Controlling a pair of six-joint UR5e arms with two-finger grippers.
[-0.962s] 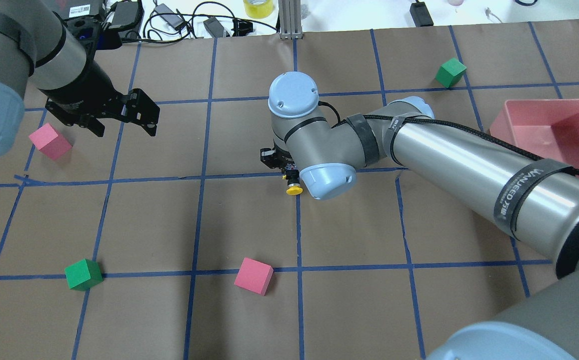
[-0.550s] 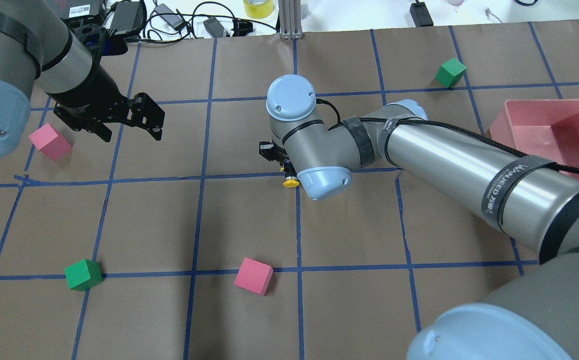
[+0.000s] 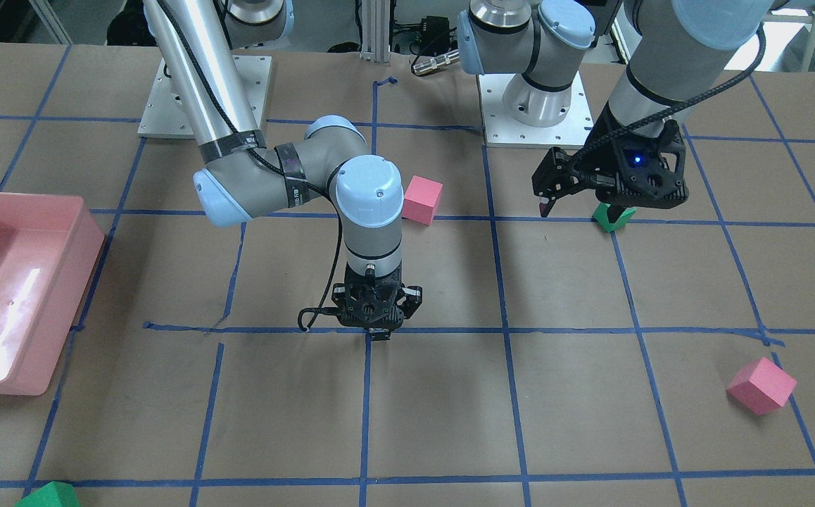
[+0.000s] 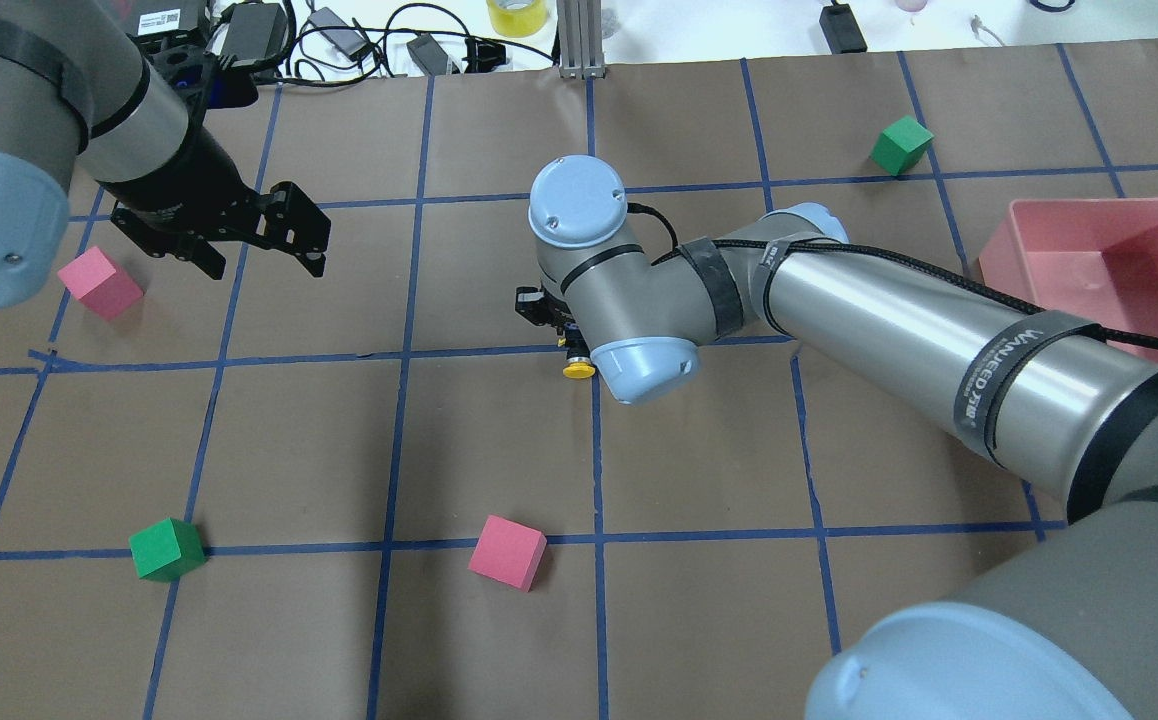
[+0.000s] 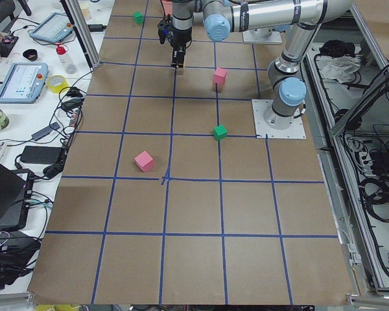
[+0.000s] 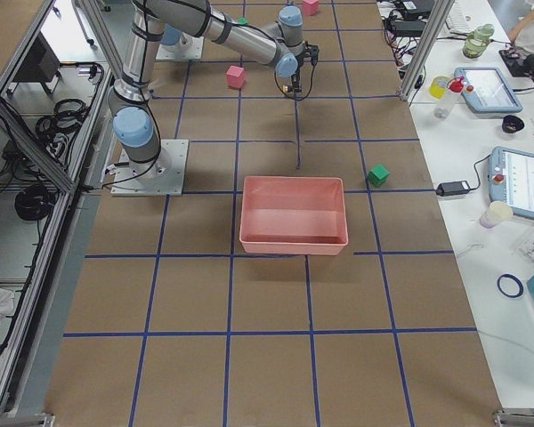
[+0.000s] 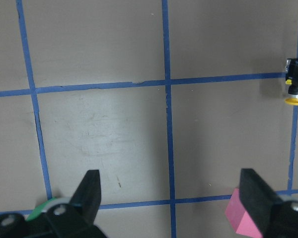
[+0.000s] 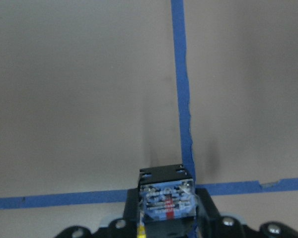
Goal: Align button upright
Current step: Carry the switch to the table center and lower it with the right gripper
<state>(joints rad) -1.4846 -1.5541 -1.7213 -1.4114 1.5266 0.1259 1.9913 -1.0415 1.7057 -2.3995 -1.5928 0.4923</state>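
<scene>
Overhead: the button [image 4: 579,371] sits at a blue-tape crossing mid-tabletop [image 4: 289,450], under the right wrist, with its yellow cap pointing sideways toward the robot. We judge it grasped but not yet upright; the tilt and set-down remain. Front view: the right end effector [image 3: 377,329] points straight down, pinched on the button. Left wrist view: the left end effector [image 7: 171,198] is spread wide and empty, well apart from the button. Right wrist view: we see a blocky body with a blue-red terminal face between the jaws; contact with the tabletop is unclear.
</scene>
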